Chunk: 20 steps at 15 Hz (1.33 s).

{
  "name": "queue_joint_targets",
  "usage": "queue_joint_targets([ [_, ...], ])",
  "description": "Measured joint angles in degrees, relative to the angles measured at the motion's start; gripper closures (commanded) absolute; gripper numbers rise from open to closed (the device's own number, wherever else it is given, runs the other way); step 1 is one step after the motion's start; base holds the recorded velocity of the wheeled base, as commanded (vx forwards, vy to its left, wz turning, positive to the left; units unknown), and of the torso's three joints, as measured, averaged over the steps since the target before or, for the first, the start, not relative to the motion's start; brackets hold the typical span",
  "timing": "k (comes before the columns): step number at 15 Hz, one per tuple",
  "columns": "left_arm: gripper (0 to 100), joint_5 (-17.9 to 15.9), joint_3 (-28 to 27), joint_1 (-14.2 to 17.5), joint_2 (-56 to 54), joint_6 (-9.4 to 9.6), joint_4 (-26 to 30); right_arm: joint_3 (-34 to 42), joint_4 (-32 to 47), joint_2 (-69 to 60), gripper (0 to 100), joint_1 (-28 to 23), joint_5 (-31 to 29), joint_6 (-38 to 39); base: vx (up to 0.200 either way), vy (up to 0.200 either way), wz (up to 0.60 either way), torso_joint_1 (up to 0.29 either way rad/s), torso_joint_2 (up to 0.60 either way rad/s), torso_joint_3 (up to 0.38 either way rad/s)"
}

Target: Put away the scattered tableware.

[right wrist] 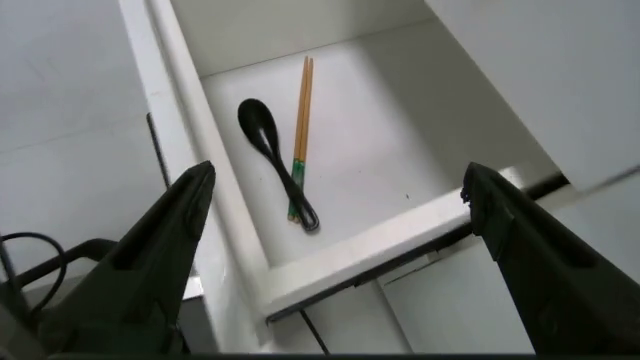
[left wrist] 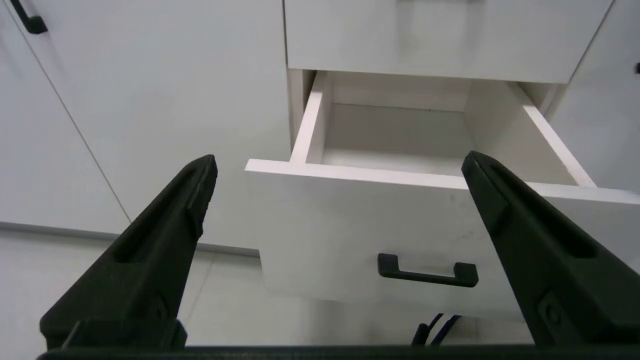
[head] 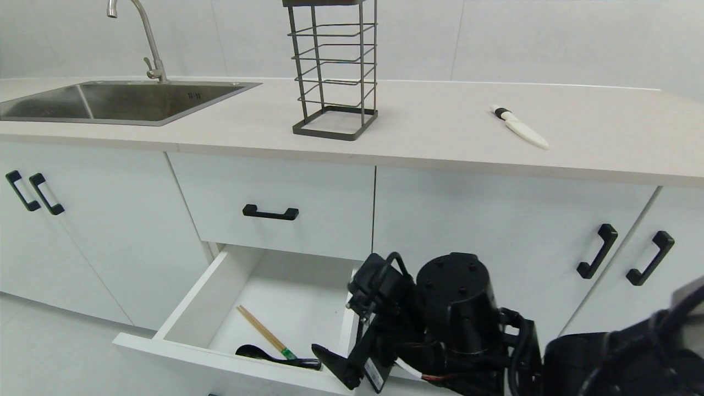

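Sharing drawer (head: 192, 297), one spoon (right wrist: 262, 128), two chopsticks (right wrist: 302, 110), one knife (head: 520, 127) on counter (head: 440, 121), left claw (left wrist: 340, 170), right claw (right wrist: 338, 175) apart

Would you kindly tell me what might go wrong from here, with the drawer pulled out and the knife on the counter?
1. The knife lies flat on the counter, well above the open right pincer at the drawer; a flat blade may slip in the grasp.
2. The drawer stands pulled out, so a rising arm might knock its front.
3. A dropped knife could hit the spoon and chopsticks inside.
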Motion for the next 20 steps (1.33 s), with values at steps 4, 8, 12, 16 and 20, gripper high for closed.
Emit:
queue_joint_targets([
  [4, 0, 0.0, 0.0, 0.0, 0.0, 0.02, 0.0, 6.8, -0.3, -7.6, 0, -0.5, 0.0, 0.6, 0.0, 0.0, 0.0, 0.0, 0.0, 0.0],
  [8, 0, 0.0, 0.0, 0.0, 0.0, 0.02, 0.0, 10.2, -1.6, -13.3, 0, -3.6, 0.3, 1.5, 0.0, 0.0, 0.0, 0.0, 0.0, 0.0],
  [12, 0, 0.0, 0.0, 0.0, 0.0, 0.0, 0.0, 16.1, -1.6, -19.4, 0, -8.0, 1.4, 1.5, 0.0, 0.0, 0.0, 0.0, 0.0, 0.0],
  [16, 0, 0.0, 0.0, 0.0, 0.0, 0.02, 0.0, 24.1, 0.5, -30.6, 0, -14.2, 3.5, 1.2, 0.0, 0.0, 0.0, 0.0, 0.0, 0.0],
  [20, 0, 0.0, 0.0, 0.0, 0.0, 0.0, 0.0, 34.2, 9.1, -48.9, 0, -25.2, 7.3, 0.1, 0.0, 0.0, 0.0, 0.0, 0.0, 0.0],
])
